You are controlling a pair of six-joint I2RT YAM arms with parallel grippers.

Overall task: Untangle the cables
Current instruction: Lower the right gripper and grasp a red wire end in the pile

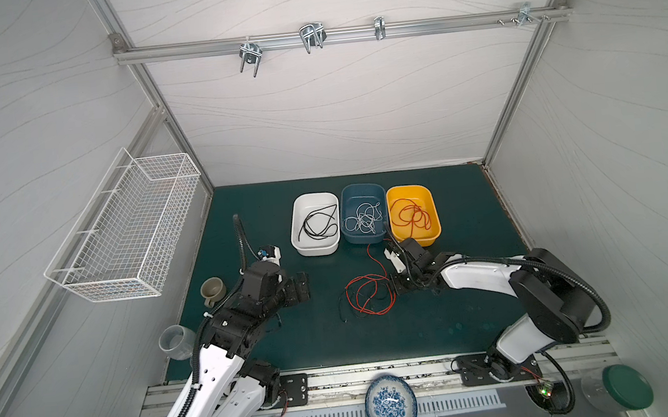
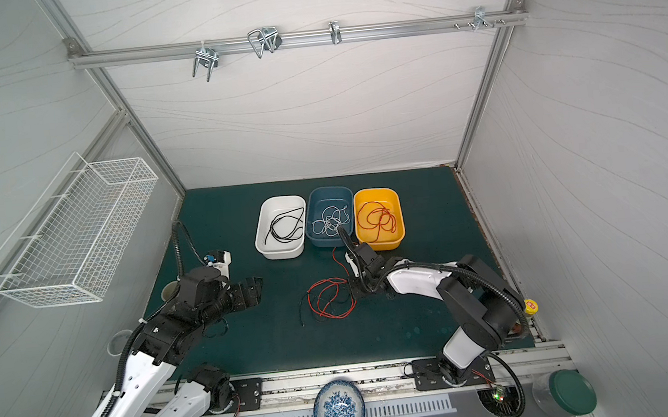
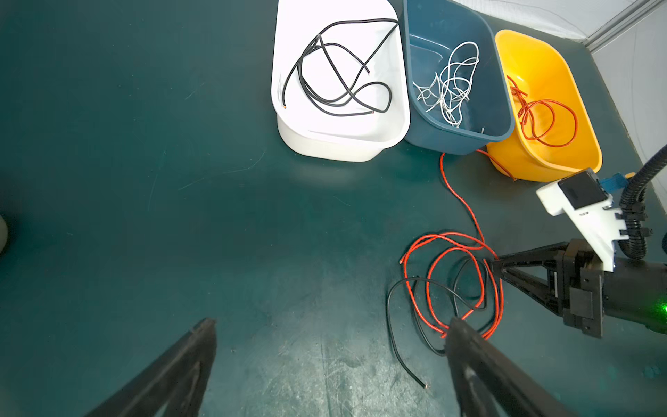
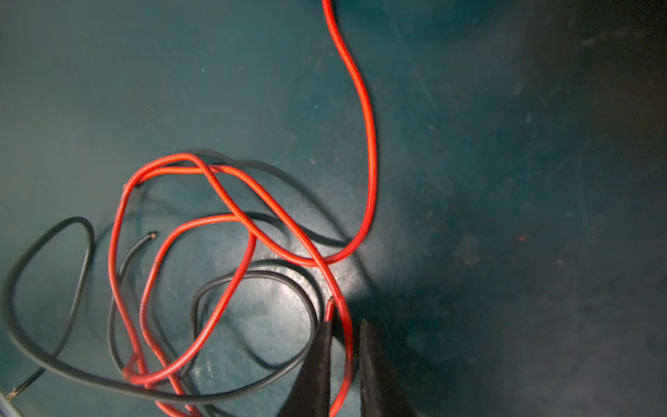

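A tangle of red cable (image 1: pixel 367 294) and black cable (image 1: pixel 344 313) lies on the green mat (image 1: pixel 439 324) in front of three trays. My right gripper (image 4: pixel 344 323) is low over the tangle's right edge. Its jaws stand narrowly apart with a strand of red cable (image 4: pixel 348 346) running between them, and a small gap shows beside it. One red stretch (image 3: pixel 462 195) leads off toward the trays. My left gripper (image 3: pixel 332 321) hovers wide open to the left of the tangle, holding nothing. Black cables (image 1: pixel 319 223) lie in the white tray (image 1: pixel 295 221), white cables (image 1: pixel 362 219) in the blue tray (image 1: pixel 363 188), red cables (image 1: pixel 410 214) in the yellow tray (image 1: pixel 434 208).
An olive cup (image 1: pixel 213 290) and a clear cup (image 1: pixel 176 341) stand at the mat's left edge behind the left arm. A wire basket (image 1: pixel 125 229) hangs on the left wall. A blue patterned plate (image 1: pixel 391 404) and a green-lidded jar (image 1: pixel 625 390) sit at the front.
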